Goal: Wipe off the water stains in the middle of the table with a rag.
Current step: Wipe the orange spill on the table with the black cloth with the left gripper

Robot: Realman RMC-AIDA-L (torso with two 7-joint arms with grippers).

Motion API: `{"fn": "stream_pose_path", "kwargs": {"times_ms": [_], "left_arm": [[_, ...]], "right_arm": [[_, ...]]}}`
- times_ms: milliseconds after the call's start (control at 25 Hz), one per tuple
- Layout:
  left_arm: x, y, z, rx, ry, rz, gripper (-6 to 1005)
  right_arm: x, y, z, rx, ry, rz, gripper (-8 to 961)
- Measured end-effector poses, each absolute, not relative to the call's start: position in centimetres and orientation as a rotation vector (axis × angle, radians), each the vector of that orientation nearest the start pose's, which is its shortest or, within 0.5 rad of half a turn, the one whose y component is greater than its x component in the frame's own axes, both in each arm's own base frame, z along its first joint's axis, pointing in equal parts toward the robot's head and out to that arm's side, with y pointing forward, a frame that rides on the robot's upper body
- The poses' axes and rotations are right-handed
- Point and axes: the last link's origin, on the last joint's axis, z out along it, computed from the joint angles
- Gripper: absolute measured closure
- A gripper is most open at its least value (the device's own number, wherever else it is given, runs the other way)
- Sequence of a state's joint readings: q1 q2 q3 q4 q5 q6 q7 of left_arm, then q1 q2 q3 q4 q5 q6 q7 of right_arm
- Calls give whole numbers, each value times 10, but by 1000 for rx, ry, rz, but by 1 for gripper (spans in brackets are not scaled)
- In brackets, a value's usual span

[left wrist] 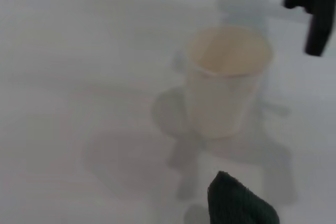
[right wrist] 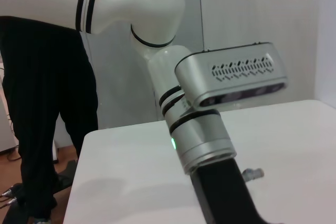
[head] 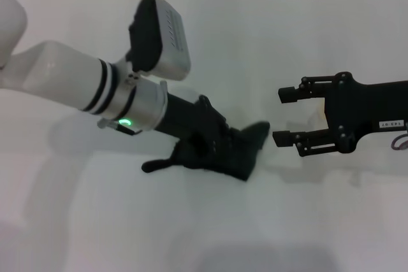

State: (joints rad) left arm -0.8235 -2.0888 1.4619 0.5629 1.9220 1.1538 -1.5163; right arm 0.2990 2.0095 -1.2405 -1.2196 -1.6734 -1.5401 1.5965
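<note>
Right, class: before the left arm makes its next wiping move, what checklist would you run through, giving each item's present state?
1. Rag is in the left gripper: ok.
2. Left gripper's hold on the rag: ok.
3. Water stains located: cannot tell; no blot shows.
4. Cup upright and apart from the rag: ok.
5. Right gripper out of the wiping path: not ok; it is open, close beside the rag's tip.
</note>
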Motion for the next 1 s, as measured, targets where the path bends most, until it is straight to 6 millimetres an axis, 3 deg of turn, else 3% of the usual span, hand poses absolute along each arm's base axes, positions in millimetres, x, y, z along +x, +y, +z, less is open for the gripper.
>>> {"fn": "stream_pose_path", "kwargs": {"times_ms": [400, 1000], "left_arm": [[-170, 348, -117, -3169, -95, -16, 929], [-196, 388, -79, -2961, -171, 45, 929]], "right_arm": [[199, 305, 29, -2883, 250, 611, 197], [199, 305, 30, -2880, 254, 611, 195]]}}
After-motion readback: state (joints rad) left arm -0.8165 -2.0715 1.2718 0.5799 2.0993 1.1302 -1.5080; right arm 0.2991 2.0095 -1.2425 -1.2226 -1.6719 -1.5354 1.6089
